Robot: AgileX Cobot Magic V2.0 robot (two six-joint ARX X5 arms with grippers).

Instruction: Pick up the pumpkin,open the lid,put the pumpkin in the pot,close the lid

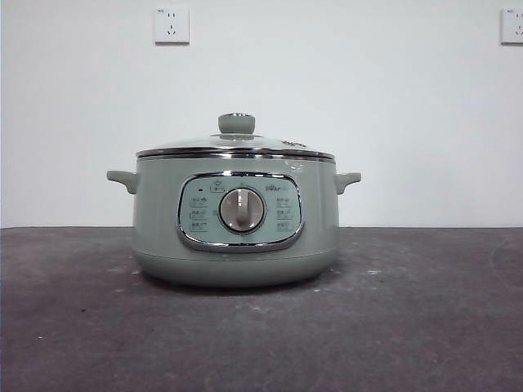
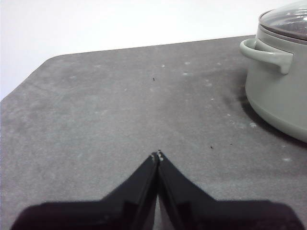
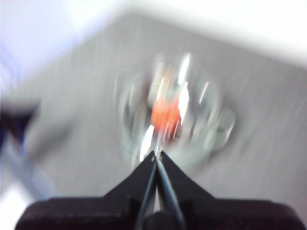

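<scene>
Lid point(image 1: 236, 144) sits on the pot point(image 1: 236, 219); pumpkin point(image 3: 165, 114) inside — both grippers' jaws together, empty.

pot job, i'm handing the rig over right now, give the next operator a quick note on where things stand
Left gripper: shut, empty, low over the bare table beside the pot.
Right gripper: shut, empty, above the pot; its view is motion-blurred.
Lid: seated on the pot.
Pumpkin: an orange blur through the glass in the right wrist view, apparently inside the pot; not visible from the front.
Done: pumpkin seems to be in, lid closed.
Left: probably nothing but confirming the pumpkin once the blur clears.
</scene>
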